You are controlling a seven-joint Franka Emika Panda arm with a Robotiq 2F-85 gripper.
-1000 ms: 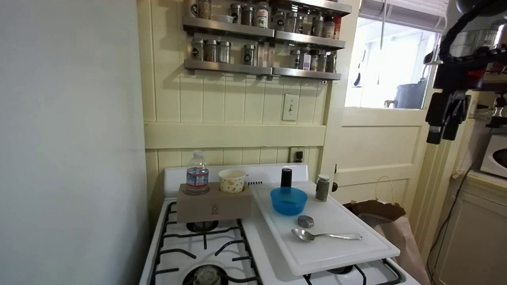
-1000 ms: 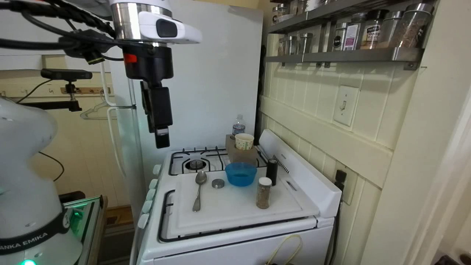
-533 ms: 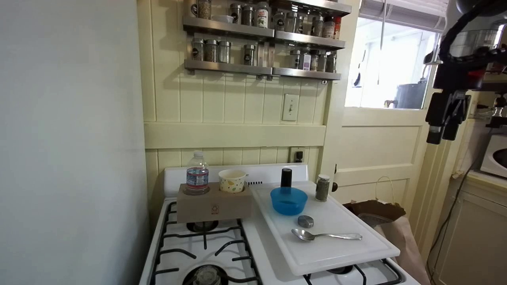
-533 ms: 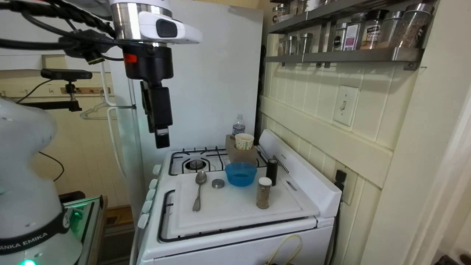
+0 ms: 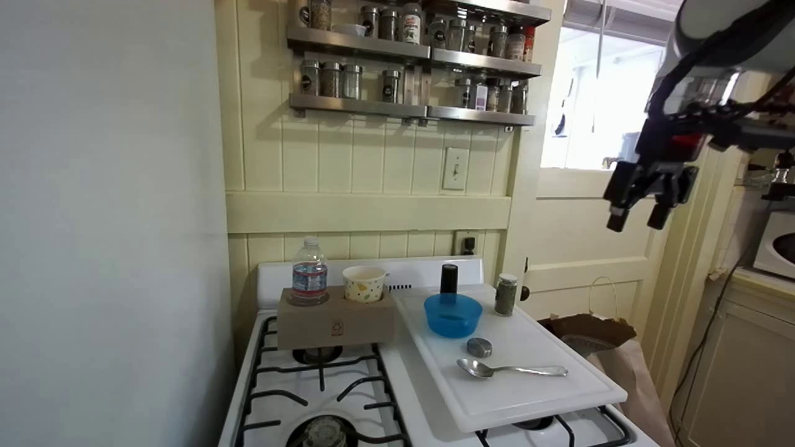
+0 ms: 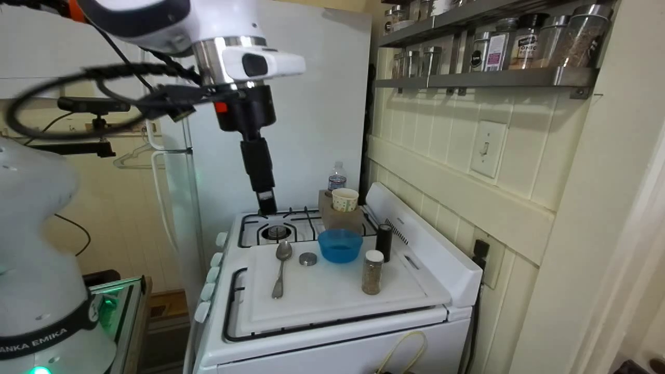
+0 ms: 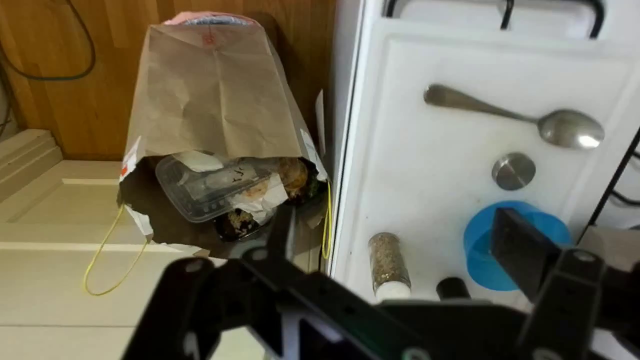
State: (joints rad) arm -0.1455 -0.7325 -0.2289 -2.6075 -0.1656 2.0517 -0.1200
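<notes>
Up in mid-air: black two-fingered claw, jaws wide apart, gripping nothing. On white rectangular cutting board: translucent blue round bowl; silver round metal disc, just beside; silver metal spoon; white-capped clear cylindrical jar; upright black cylinder.

In an exterior view we see the gripper at the right, jaws spread, hanging higher than the white board. There we find a spoon nearest, then a metal disc, a blue bowl with a black cylinder just beyond, and a jar to their right. To the left, a cardboard box holds a water bottle and a paper cup.
</notes>
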